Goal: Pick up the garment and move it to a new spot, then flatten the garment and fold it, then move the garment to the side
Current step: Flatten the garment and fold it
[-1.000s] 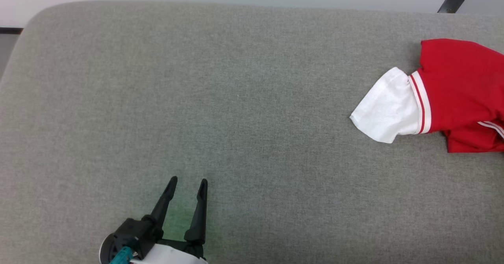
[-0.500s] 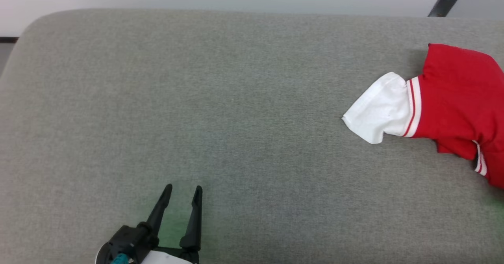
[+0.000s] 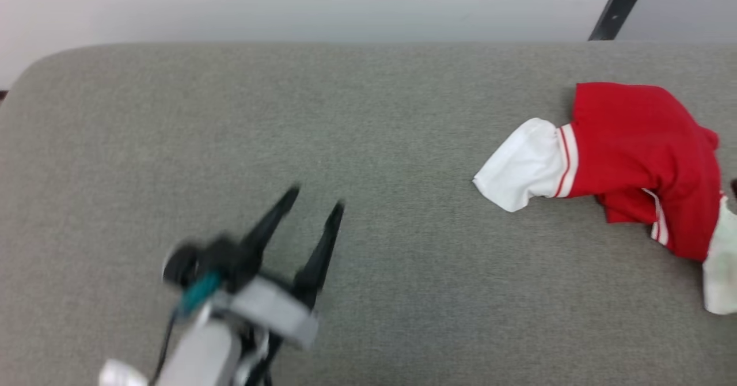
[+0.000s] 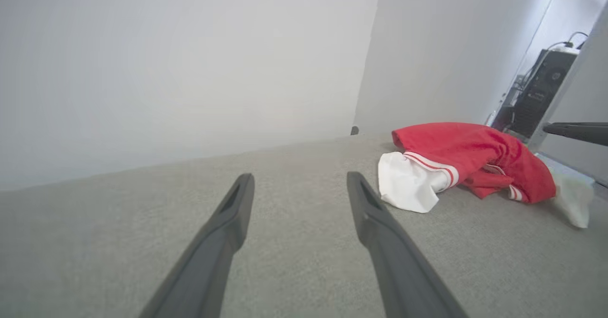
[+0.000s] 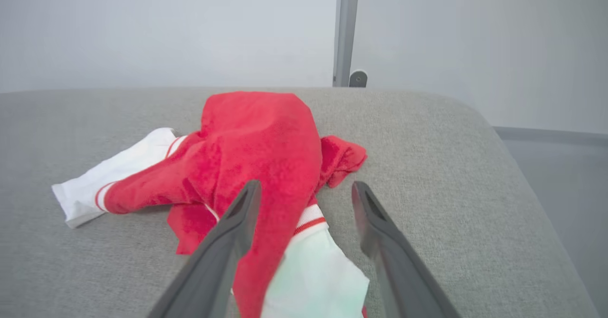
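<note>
Toward the left front of the grey cushion, my left fingers hang spread wide with nothing between them. They are blurred in the head view, tips aimed across the cushion toward its back edge, slanting a little right. Bare fabric lies under them, and the garment is well apart from them.

Further right, the garment lies in a crumpled heap near the right end of the cushion, closer to the back edge than to the front. Its long axis runs roughly along the cushion's length, slanting toward the front edge at the right. One white sleeve points at the left end of the cushion. The red body humps up behind it, and the second white sleeve trails toward the front edge. No print shows, so I cannot tell which face is up.

At the right end, my right fingers stand wide apart over that trailing sleeve, one across red cloth, the other over bare cushion. As far as I can judge, they clamp nothing.

I take the garment as set down at its new spot, with flattening the step in hand. That calls for both arms. My left must cross to the left-pointing sleeve and my right take the near one. Each should pinch a single layer, then both draw apart along the long axis. Grabbing bunched layers would only drag the lump.
</note>
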### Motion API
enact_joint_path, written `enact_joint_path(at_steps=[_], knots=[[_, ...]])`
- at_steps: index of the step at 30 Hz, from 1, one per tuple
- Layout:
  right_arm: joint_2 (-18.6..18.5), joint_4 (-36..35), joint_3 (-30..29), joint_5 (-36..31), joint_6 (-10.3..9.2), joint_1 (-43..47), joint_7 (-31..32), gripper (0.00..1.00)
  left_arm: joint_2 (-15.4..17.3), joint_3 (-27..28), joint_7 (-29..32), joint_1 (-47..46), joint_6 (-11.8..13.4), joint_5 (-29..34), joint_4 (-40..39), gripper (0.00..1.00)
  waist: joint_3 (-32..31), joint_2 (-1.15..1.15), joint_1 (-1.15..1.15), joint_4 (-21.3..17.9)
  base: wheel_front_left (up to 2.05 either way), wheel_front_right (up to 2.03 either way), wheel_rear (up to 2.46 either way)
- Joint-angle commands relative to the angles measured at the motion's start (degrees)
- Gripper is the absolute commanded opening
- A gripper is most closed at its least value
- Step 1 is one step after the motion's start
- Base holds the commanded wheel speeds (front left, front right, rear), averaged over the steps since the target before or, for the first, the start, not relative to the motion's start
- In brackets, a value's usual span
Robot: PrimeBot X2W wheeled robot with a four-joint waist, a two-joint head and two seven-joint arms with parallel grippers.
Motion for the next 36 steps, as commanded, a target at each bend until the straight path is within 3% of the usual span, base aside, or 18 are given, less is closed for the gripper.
enact_joint_path(at_steps=[1,8,15,21,26,36], knots=[[1.26,-1.07,-1.14,-2.04,-0.04,1.5,-1.75,1.0,1.3,-1.83,1.58,-4.05,-0.15,-1.38,0.44,1.0,-0.86,0.0,0.0,-1.29,0.0,0.0,0.0],[9.16,-9.58,-6.98,-12.67,-0.05,7.06,-4.66,1.0,5.86,-11.44,13.83,-23.35,-0.1,-13.23,6.66,1.0,-0.66,0.0,0.0,-6.25,0.0,0.0,0.0],[18.68,-20.88,-11.46,-21.9,-0.05,14.21,-1.14,1.0,4.85,-19.3,28.29,-38.15,-0.08,-25.96,20.3,1.0,1.54,0.0,0.0,-12.7,0.0,0.0,0.0],[25.19,-28.71,-12.09,-28.23,-0.05,17.29,2.37,1.0,3.48,-25.61,40.06,-45.66,-0.08,-32.09,32.7,1.0,4.65,0.0,0.0,-18.8,0.0,0.0,0.0],[28.14,-31.6,-12.3,-29.81,-0.05,17.58,3.19,1.0,3.14,-29.09,45.85,-48.77,-0.08,-35.61,39.64,1.0,7.48,0.0,0.0,-22.9,0.0,0.0,0.0],[29.74,-31.1,-12.19,-30.15,-0.05,16.58,2.02,1.0,1.12,-31.0,47.76,-51.45,-0.08,-40.09,48.69,1.0,10.42,0.0,0.0,-25.48,0.0,0.0,0.0]])
